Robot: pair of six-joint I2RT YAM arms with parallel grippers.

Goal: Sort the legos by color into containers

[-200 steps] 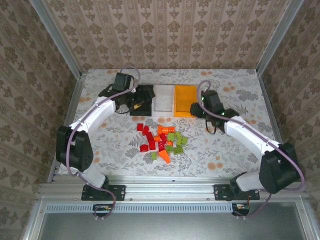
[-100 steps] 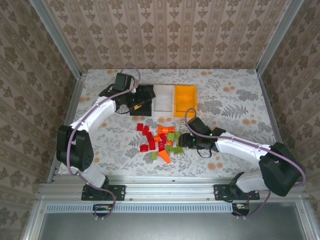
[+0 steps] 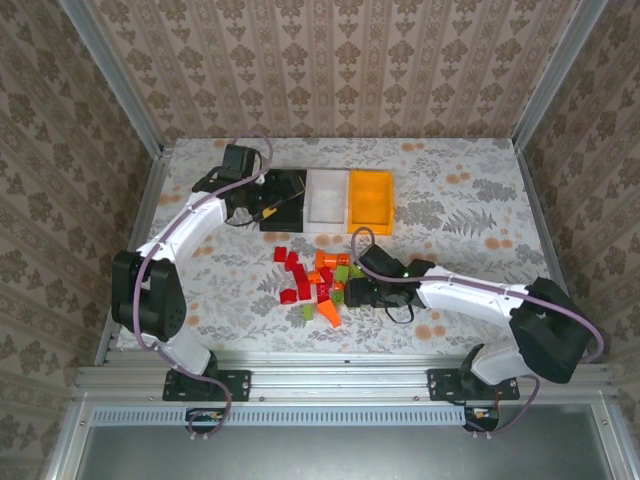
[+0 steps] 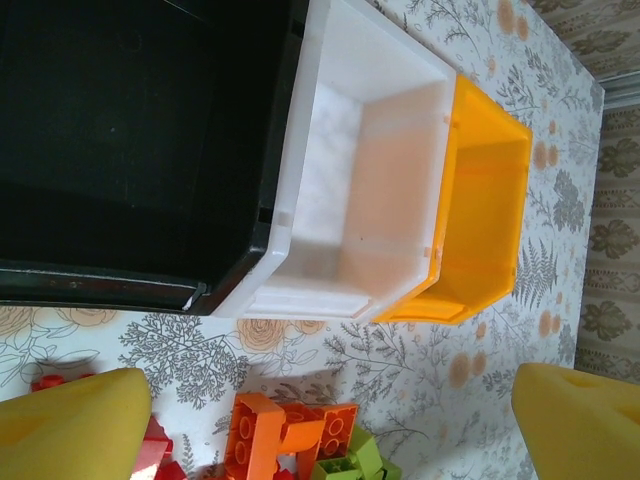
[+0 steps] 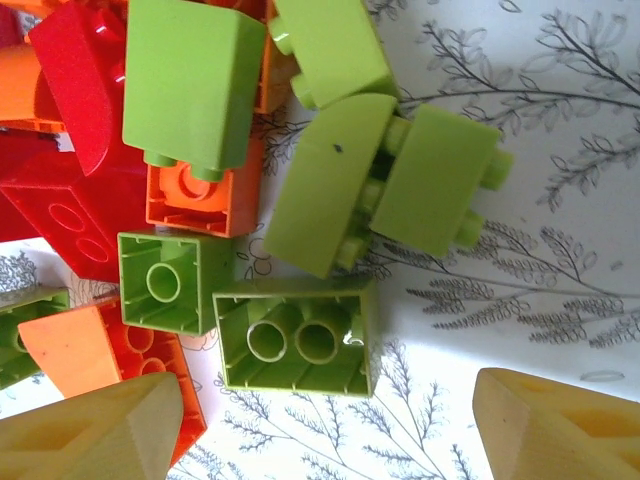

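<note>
Surroundings
Desk (image 3: 480, 200) with floral covering; patterned wallpaper walls (image 3: 340, 70) on three sides; aluminium rail (image 3: 340, 385) along near edge.

Red, orange, green legos (image 3: 312, 284) lie heaped just before black, white, orange bins (image 3: 327, 200).

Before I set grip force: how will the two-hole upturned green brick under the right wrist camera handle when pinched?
Probably stiff: the green brick looks like hard plastic. Likely light, since its upturned underside shows hollow. Its glossy walls may slip; lying flat, it should slide, not roll.
</note>
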